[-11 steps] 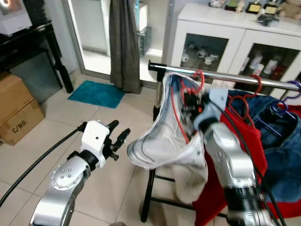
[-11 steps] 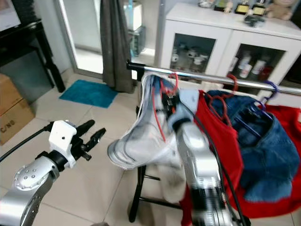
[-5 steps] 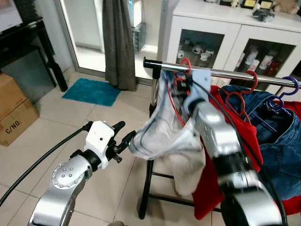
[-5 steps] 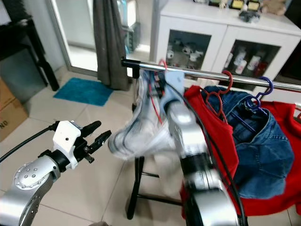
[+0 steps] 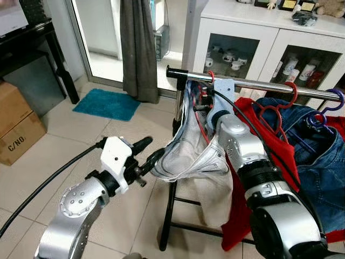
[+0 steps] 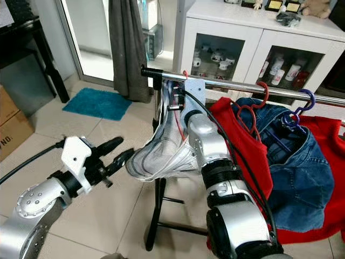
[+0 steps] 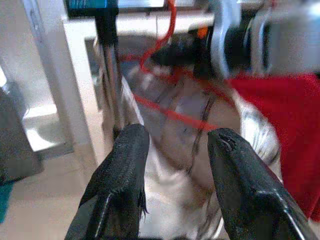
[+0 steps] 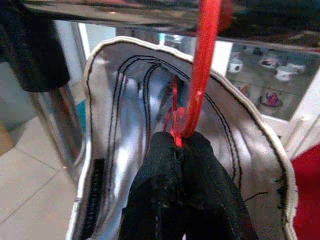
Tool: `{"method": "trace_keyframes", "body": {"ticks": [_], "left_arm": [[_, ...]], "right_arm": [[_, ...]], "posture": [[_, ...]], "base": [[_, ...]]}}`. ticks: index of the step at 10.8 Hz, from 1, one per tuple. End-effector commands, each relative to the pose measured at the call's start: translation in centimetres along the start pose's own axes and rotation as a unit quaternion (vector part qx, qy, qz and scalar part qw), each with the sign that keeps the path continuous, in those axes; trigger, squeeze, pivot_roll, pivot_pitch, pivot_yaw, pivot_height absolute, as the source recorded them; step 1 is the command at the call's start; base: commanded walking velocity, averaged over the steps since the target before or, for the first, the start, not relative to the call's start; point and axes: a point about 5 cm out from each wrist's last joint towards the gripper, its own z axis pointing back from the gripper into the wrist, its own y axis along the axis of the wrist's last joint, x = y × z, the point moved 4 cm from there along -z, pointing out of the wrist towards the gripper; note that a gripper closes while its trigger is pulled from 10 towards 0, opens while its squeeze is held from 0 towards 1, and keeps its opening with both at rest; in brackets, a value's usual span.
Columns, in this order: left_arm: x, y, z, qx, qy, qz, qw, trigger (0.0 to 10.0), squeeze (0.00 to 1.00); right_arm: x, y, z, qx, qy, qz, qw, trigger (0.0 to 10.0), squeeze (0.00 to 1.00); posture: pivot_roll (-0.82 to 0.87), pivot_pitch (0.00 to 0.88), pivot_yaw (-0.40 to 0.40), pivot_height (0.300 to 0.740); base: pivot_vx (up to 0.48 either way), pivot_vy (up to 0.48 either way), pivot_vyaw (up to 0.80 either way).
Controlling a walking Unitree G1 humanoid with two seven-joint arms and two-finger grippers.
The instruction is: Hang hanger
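Red hanger point(image 8: 202, 65): you have it at the left end of the chrome rail point(image 5: 253, 83), its hook up against the bar; from these views you cannot tell for certain whether the hook is fully over.
White garment point(image 5: 188, 156): it drapes from the hanger and sags toward the floor, its lower edge bunched out to your left.
Right gripper point(image 8: 177, 142): raised at the rail, fingers clenched on the red hanger's neck just under the hook.
Left gripper point(image 5: 148, 156): low and forward at the garment's hem, fingers point(image 7: 125, 165) spread apart, with cloth between and beyond them but nothing pinched.
Handling: expect the hanger to be light and stiff, thin wire or plastic that can twist in a narrow grip; the garment is soft, floppy and will swing and drag the hanger off level.
Where to hold: keep to the neck below the hook, not the shoulders; steady the cloth only at its hem.
Neighbours: a red garment point(image 5: 269, 156) and blue denim point(image 5: 323, 167) hang further along the rail.
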Motion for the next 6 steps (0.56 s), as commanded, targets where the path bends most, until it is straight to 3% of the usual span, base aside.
{"method": "trace_keyframes", "body": {"ticks": [1, 2, 3, 5, 6], "left_arm": [[-0.7, 1.3, 0.0, 0.027, 0.014, -0.005, 1.0, 10.0, 0.0], [-1.0, 1.6, -0.1, 0.034, 0.02, -0.002, 0.999, 10.0, 0.0], [-1.1, 1.6, 0.0, 0.032, 0.02, -0.003, 0.999, 10.0, 0.0], [-2.0, 1.0, -0.1, 0.016, 0.052, -0.006, 0.998, 10.0, 0.0], [-2.8, 0.6, -0.1, 0.004, 0.083, -0.011, 0.996, 10.0, 0.0]], "right_arm": [[-0.1, -1.1, 0.1, -0.016, 0.008, -0.025, 1.0, 10.0, 0.71], [-0.3, -0.8, 0.2, -0.001, 0.017, -0.038, 0.999, 10.0, 1.0], [-0.1, -0.1, 0.3, 0.024, 0.015, -0.015, 0.999, 10.0, 1.0], [-0.8, 1.8, 1.4, 0.077, 0.058, -0.015, 0.995, 10.0, 1.0], [-1.0, 2.8, 2.7, 0.106, 0.089, -0.036, 0.99, 10.0, 1.0]], "posture": [[0.14, 0.0, -0.039, 0.74], [0.14, 0.0, -0.034, 0.74], [0.14, 0.0, -0.026, 0.74], [0.13, 0.0, -0.017, 0.74], [0.13, 0.0, -0.015, 0.74]], "base": [[0.0, 0.0, 0.0], [0.0, 0.0, 0.0], [0.0, 0.0, 0.0], [0.0, 0.0, 0.0], [0.0, 0.0, 0.0]]}}
